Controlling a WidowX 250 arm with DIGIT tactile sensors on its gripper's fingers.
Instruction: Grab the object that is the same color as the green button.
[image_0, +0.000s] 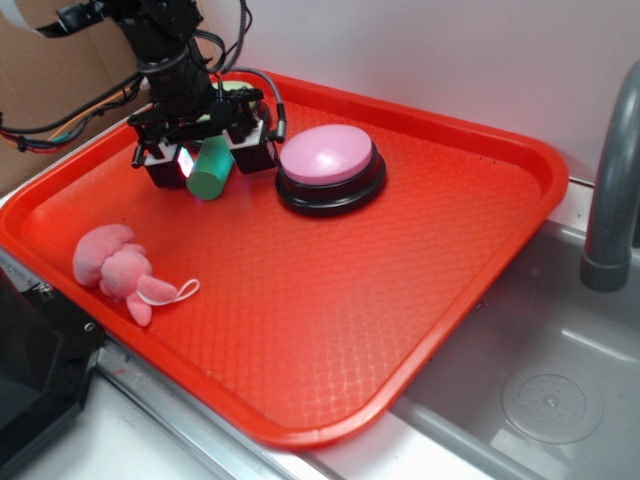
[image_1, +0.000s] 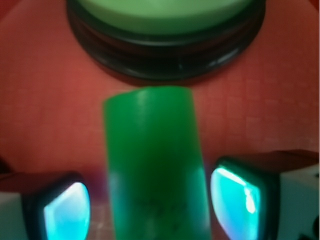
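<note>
In the exterior view, the gripper (image_0: 205, 152) stands low at the back left of the red tray (image_0: 420, 330). The green cylinder (image_0: 210, 170) lies tilted between its two fingers, its round end facing the camera. The green button (image_0: 232, 88) is mostly hidden behind the arm; only a pale green piece shows. The pink button (image_0: 330, 165) sits just beside the gripper on its right side in the picture, and the pink toy (image_0: 118, 270) lies well apart, near the front left rim. To the right of the tray there is a sink (image_0: 550, 390) with a grey faucet (image_0: 612, 190).

In the wrist view, the cylinder (image_1: 155, 165) fills the middle, running lengthwise away from the camera toward the green button (image_1: 165, 20). The two pads (image_1: 235, 200) glow cyan on both sides. A narrow strip of tray shows between each pad and the cylinder, so the jaws look open and not yet pressing, though the picture is blurred and I cannot be fully sure about contact.

I judge that the right object is found and the claw is placed around it; the closing and the lifting are still left. Room is tight: the green button is just beyond the cylinder's far end, the pink button close at the side, and the tray's back rim is near. Upward the way looks free, so a straight lift seems safest.
</note>
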